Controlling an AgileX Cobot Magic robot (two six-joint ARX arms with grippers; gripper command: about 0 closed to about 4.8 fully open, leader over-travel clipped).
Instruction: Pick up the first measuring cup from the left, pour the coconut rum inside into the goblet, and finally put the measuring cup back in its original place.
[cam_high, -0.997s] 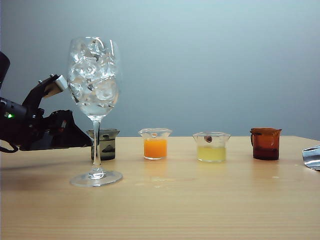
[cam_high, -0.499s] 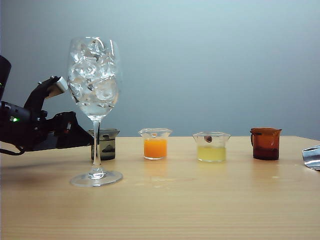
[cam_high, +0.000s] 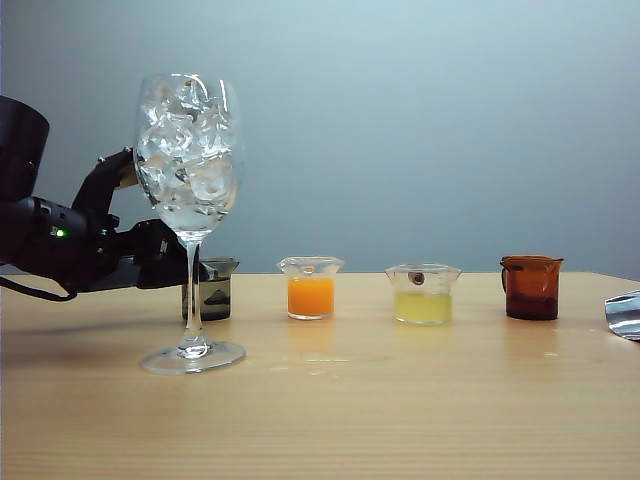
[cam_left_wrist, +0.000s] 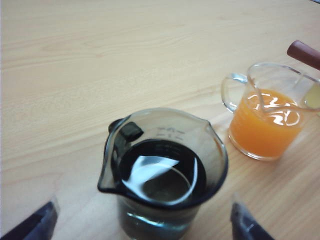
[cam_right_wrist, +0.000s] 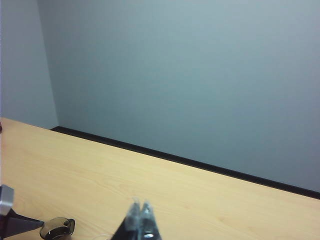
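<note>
The goblet (cam_high: 190, 220) is used as the landmark here. It is seen standing upright on the wooden table (cam_high: 400, 400), and its bowl is filled with ice cubes (cam_high: 185, 150).

The first measuring cup (cam_high: 209, 288) is found just behind the goblet's stem, standing on the table. It is made of smoky grey glass. The coconut rum (cam_left_wrist: 162, 175) is seen inside it as a clear liquid, and none is seen spilled.

The left gripper (cam_left_wrist: 142, 222) is held just at the first measuring cup, on the side away from the other cups. Its two fingers (cam_left_wrist: 35, 225) are spread wide apart, one on each side of the cup. The cup is not squeezed, and nothing is held.

An orange cup (cam_high: 310, 288) is placed to the right of the goblet. A pale yellow cup (cam_high: 423, 293) is set farther right, and a brown cup (cam_high: 531, 287) is farthest from the goblet.

The right gripper (cam_right_wrist: 140, 220) is kept well away from the goblet, above the table. Its tips are pressed together, and nothing is held between them.
</note>
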